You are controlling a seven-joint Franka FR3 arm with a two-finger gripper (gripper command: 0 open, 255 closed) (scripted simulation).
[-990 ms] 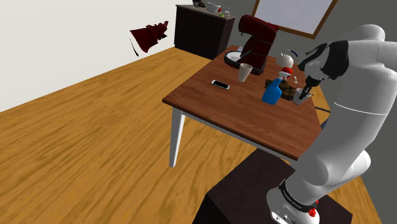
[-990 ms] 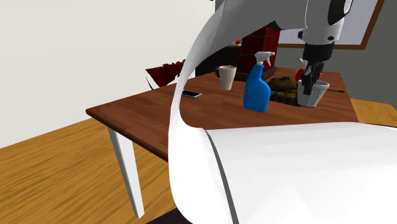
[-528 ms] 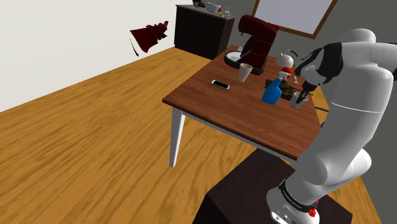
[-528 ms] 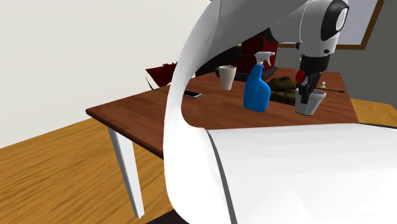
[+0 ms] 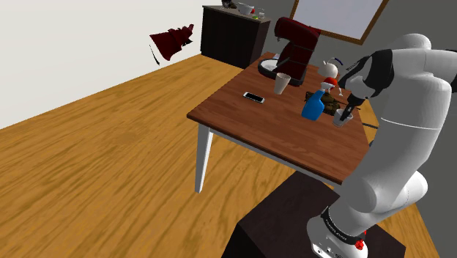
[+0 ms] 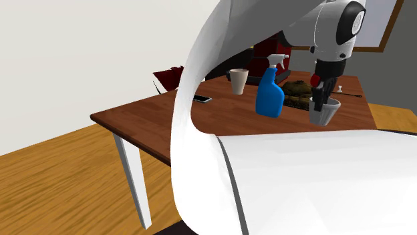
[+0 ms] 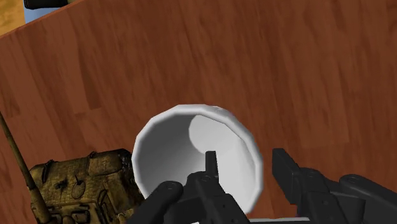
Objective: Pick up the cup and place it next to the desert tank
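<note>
A white cup point(image 7: 191, 146) stands on the brown wooden table point(image 5: 278, 135), right beside the olive-brown desert tank point(image 7: 83, 184). My black gripper point(image 7: 247, 160) hangs just over the cup's rim, open. One finger point(image 7: 210, 162) is inside the cup and the other is outside its wall, and neither presses the wall. In the shoulder view the cup point(image 5: 341, 117) sits under the gripper point(image 5: 346, 110), with the tank point(image 5: 333, 105) just beyond it. The second exterior view shows the cup point(image 6: 325, 113) below the gripper point(image 6: 323, 93), at the tank's point(image 6: 297, 90) right.
A blue spray bottle point(image 5: 313, 106) stands next to the tank. Farther back are a tan paper cup point(image 5: 282, 83), a phone point(image 5: 253, 97), a red coffee machine point(image 5: 296, 48) and a small red-and-white figure point(image 5: 329, 71). The table's right edge lies close to the cup.
The gripper brought the cup down onto the table beside the tank, then its fingers parted from the cup's wall.
</note>
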